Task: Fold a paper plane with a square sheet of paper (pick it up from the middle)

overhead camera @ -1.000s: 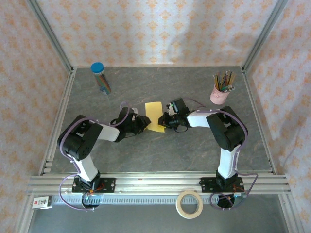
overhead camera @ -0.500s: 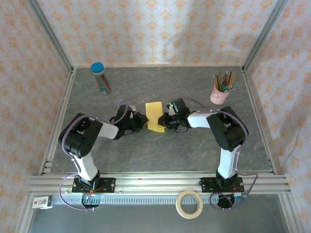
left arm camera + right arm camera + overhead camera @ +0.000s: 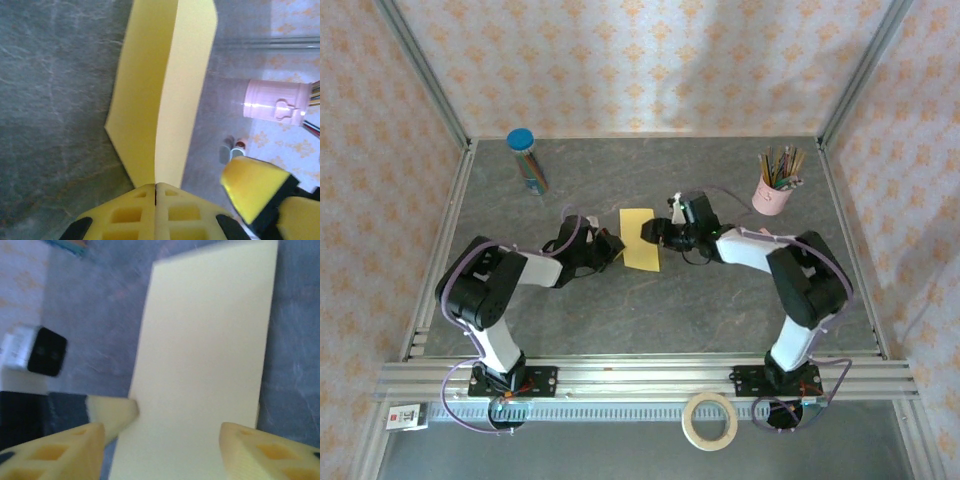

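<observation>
The square sheet of paper (image 3: 640,238) is pinched at one edge by the clenched left gripper (image 3: 156,189). The right gripper (image 3: 162,435) hovers over it, jaws spread, holding nothing. The sheet sits mid-table, folded in half; the nose and wing folds look not yet made.

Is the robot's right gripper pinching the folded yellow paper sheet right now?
No, the right gripper has its fingers spread wide, either side of the folded yellow paper sheet.
</observation>
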Robot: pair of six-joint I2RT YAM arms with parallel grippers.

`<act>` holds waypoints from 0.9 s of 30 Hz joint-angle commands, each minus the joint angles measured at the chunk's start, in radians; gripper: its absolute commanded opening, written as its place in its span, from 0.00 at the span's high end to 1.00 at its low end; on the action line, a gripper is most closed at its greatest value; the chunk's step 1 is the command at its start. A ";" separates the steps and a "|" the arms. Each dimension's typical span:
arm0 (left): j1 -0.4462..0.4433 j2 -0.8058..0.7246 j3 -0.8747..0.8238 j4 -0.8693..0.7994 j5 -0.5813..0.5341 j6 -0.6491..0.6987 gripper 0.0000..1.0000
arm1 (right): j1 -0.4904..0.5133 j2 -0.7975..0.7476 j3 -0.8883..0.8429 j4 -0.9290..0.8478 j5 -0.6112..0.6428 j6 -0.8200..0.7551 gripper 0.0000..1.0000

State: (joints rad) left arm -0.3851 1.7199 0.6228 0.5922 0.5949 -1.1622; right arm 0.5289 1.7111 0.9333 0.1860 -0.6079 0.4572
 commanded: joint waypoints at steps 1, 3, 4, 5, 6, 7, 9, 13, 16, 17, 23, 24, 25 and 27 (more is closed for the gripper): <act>0.003 -0.049 -0.024 0.029 -0.006 -0.065 1.00 | -0.004 -0.084 -0.035 0.063 0.119 -0.128 0.29; 0.002 -0.054 -0.032 0.040 -0.003 -0.097 1.00 | -0.003 -0.109 -0.056 0.086 0.136 -0.176 0.25; 0.003 -0.054 -0.034 0.048 0.000 -0.115 1.00 | -0.002 -0.119 -0.066 0.099 0.141 -0.202 0.24; 0.003 -0.053 -0.036 0.052 0.003 -0.126 1.00 | -0.002 -0.130 -0.075 0.107 0.149 -0.221 0.23; 0.003 -0.053 -0.037 0.056 0.005 -0.137 1.00 | 0.001 -0.141 -0.090 0.129 0.155 -0.253 0.24; 0.003 -0.053 -0.038 0.059 0.006 -0.145 1.00 | 0.008 -0.156 -0.111 0.151 0.171 -0.279 0.24; 0.002 -0.053 -0.038 0.057 0.006 -0.156 1.00 | 0.026 -0.182 -0.145 0.191 0.187 -0.333 0.24; 0.003 -0.052 -0.043 0.057 0.008 -0.163 1.00 | 0.065 -0.212 -0.188 0.235 0.172 -0.426 0.24; 0.001 -0.049 -0.048 0.056 0.008 -0.164 1.00 | 0.118 -0.216 -0.205 0.234 0.190 -0.522 0.24; 0.002 -0.049 -0.050 0.058 0.006 -0.165 1.00 | 0.133 -0.217 -0.209 0.232 0.194 -0.548 0.24; 0.001 -0.049 -0.058 0.060 -0.004 -0.161 1.00 | 0.217 -0.170 -0.203 0.218 0.262 -0.681 0.30; 0.001 -0.048 -0.059 0.061 -0.004 -0.163 1.00 | 0.228 -0.157 -0.199 0.214 0.274 -0.696 0.31; 0.001 -0.048 -0.059 0.061 -0.004 -0.163 1.00 | 0.239 -0.143 -0.194 0.208 0.288 -0.713 0.33; 0.000 -0.049 -0.059 0.063 -0.005 -0.165 1.00 | 0.260 -0.120 -0.191 0.199 0.305 -0.746 0.34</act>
State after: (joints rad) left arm -0.3851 1.6814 0.5694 0.6193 0.5949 -1.3128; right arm 0.7677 1.5578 0.7368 0.3836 -0.3634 -0.1978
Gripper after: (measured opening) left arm 0.046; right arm 0.664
